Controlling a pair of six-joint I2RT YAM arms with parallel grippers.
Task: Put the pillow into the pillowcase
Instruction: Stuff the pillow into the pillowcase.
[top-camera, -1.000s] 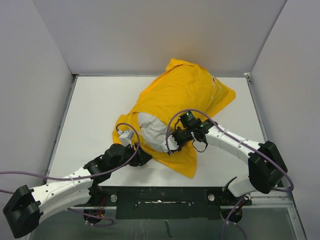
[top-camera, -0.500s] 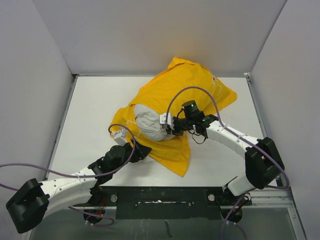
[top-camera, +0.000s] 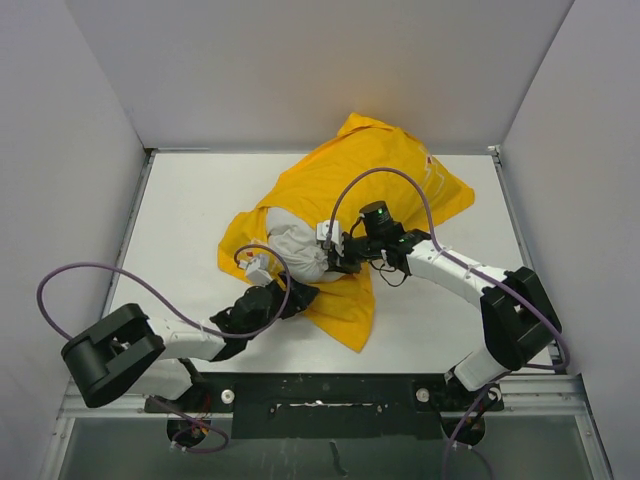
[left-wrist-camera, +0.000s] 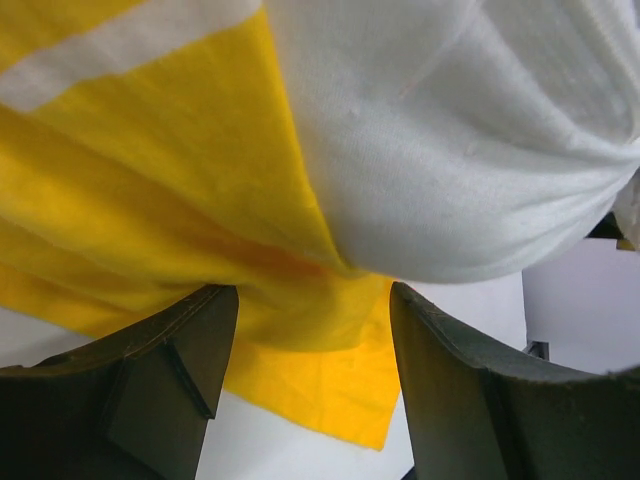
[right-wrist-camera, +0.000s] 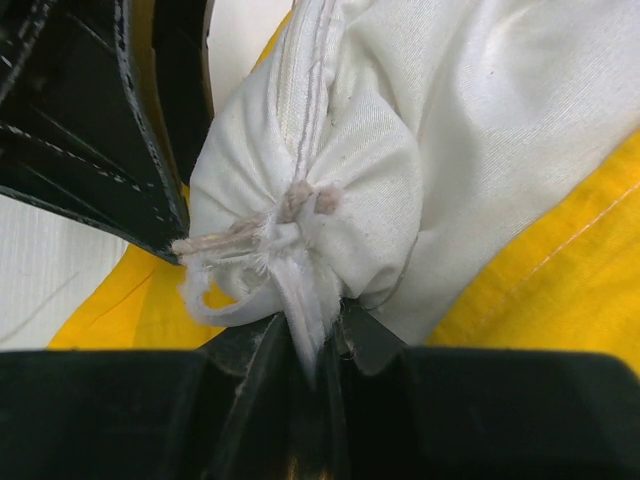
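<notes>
Currently stuffing stage: pillow approx. mostly inside pillowcase on surface, near end exposed; R hand pinches pillow corner, L hand open; next needs pillowcase edge drawn over.

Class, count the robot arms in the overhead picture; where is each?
2. The left arm lies near-left, reaching the pillowcase; the right arm curves from near-right, its gripper shut on the pillow.

The pillowcase hides most of the pillow.
</notes>
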